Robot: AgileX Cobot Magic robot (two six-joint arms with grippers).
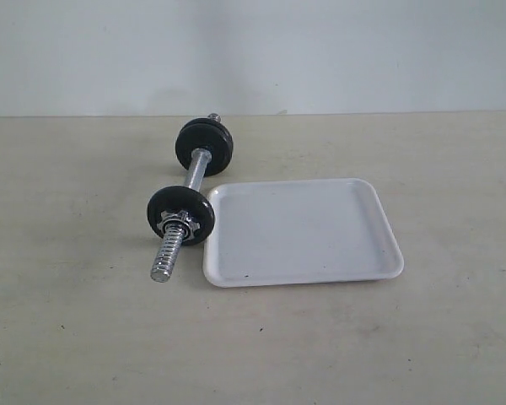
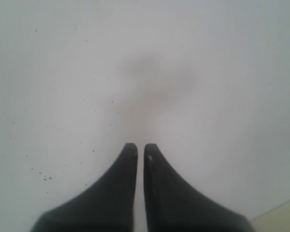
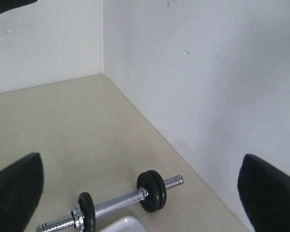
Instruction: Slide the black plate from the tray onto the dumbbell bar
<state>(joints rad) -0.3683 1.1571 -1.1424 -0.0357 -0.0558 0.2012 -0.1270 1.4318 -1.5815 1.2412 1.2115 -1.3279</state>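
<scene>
Smooth white plastic tray (image 1: 304, 232), shiny chrome dumbbell bar (image 1: 196, 169), matt black discs (image 1: 204, 145).

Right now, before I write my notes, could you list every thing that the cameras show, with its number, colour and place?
bar: one, chrome, lying on the table, left of the tray in the exterior view.
plates: black, on the bar, towards each end; the far one looks double, but I cannot tell for sure.
collar: one seen, chrome, against the near plate.
tray: one, white, on the table; no plate in it.
table: one, beige, under everything.
wall: white, behind the table.
left fingers: two, black, closed together, holding nothing, facing a white surface.
right fingers: two, black, wide apart, holding nothing, above the table, with the bar ahead of them.
</scene>
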